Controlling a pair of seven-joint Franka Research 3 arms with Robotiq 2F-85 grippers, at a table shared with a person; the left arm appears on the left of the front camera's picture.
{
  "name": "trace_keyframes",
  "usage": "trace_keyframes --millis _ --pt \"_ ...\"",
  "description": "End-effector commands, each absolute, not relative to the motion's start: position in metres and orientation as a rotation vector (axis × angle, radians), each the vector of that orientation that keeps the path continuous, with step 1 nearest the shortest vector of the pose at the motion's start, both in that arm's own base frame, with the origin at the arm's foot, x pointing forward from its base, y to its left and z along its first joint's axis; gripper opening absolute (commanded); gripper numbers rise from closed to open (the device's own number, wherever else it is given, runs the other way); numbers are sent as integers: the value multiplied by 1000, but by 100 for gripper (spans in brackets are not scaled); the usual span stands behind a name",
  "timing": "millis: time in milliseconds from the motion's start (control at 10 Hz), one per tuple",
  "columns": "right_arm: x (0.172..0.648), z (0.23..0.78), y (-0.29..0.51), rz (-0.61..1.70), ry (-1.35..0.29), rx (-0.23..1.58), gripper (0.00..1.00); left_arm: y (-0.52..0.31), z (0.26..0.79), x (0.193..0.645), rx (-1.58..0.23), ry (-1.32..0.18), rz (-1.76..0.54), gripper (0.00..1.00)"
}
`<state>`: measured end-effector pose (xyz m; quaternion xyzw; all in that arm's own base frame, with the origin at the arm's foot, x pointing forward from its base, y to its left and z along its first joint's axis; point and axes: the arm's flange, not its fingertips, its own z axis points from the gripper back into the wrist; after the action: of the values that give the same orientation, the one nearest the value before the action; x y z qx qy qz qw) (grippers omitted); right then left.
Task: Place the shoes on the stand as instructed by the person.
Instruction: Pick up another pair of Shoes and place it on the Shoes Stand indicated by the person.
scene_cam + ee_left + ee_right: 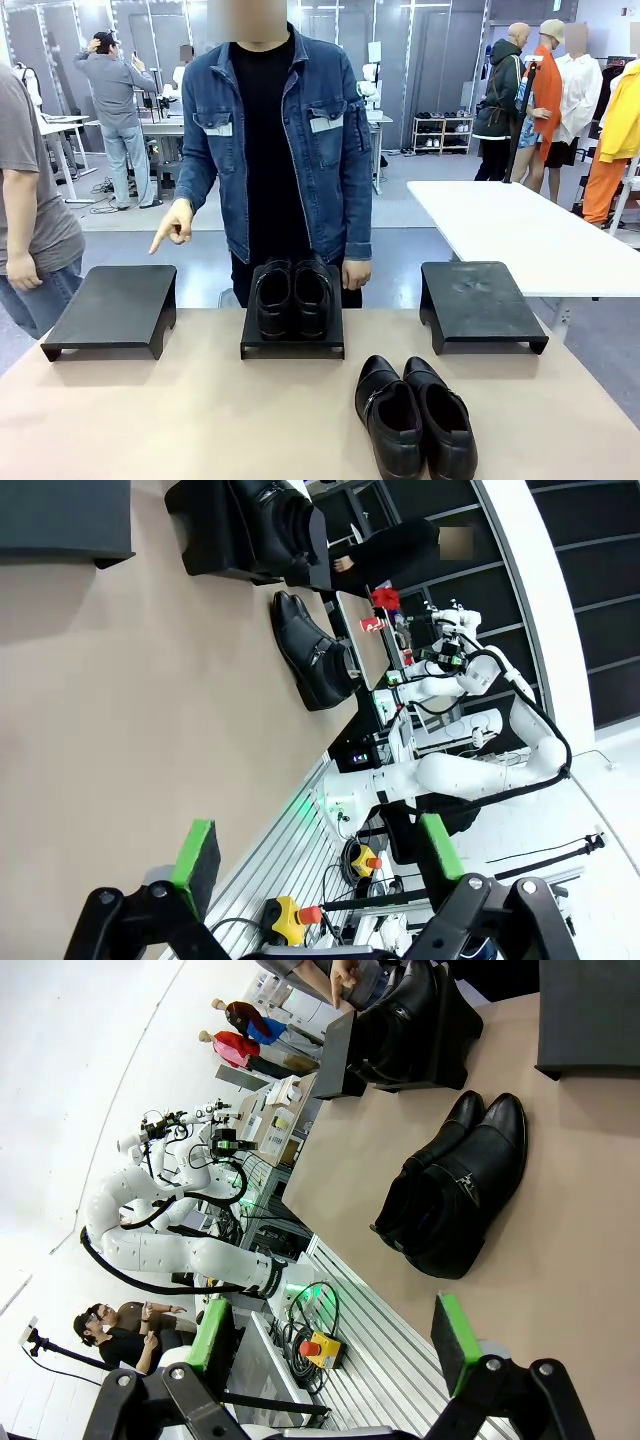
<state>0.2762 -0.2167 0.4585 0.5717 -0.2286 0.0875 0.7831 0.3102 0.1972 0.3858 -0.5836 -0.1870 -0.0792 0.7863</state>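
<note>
— Shoes up close: the strap pair [415, 415] sits side by side on the worktop [150, 420], right of centre, heels toward the robot, touching each other.

— And both arms hang back. Left tool [320, 855] is spread wide with nothing between its green pads. Right tool [333, 1335] is the same: released, empty, with that strap pair lying ahead of it.

— I'd say heels-near makes sense, because the openings face the robot for an easy pinch. There's plenty of bare worktop around the pair, and nothing crowds it.

— Moving back, there are three black stands in a row. The middle stand [292, 345] already carries the slip-on pair [292, 297], heels toward its front lip. So that one's taken.

— The left stand [112, 310] and right stand [480, 305] are both bare. Gaps between the stands look wide enough to pass through.

— Behind them is the person [275, 150], one hand [355, 272] resting by the middle stand. The pointing hand [175, 225] has its finger angled down at the left stand.

— That reads as the instruction, then. It's a long diagonal carry from right of centre, and the risk I see is clipping the middle stand's corner.
</note>
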Motion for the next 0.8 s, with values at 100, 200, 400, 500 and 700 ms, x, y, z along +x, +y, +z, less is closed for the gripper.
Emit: trace_keyframes --millis 100,200,400,500,700 --pt "276 460 -218 202 -505 1237 100 198 389 306 -1252 -399 -196 100" --pt "276 460 -218 202 -505 1237 100 198 389 306 -1252 -399 -196 100" --pt "276 460 -218 202 -505 1237 100 198 389 306 -1252 -399 -196 100" --pt "276 460 -218 202 -505 1237 100 198 389 306 -1252 -399 -196 100" --pt "276 460 -218 202 -505 1237 100 198 389 306 -1252 -399 -196 100"
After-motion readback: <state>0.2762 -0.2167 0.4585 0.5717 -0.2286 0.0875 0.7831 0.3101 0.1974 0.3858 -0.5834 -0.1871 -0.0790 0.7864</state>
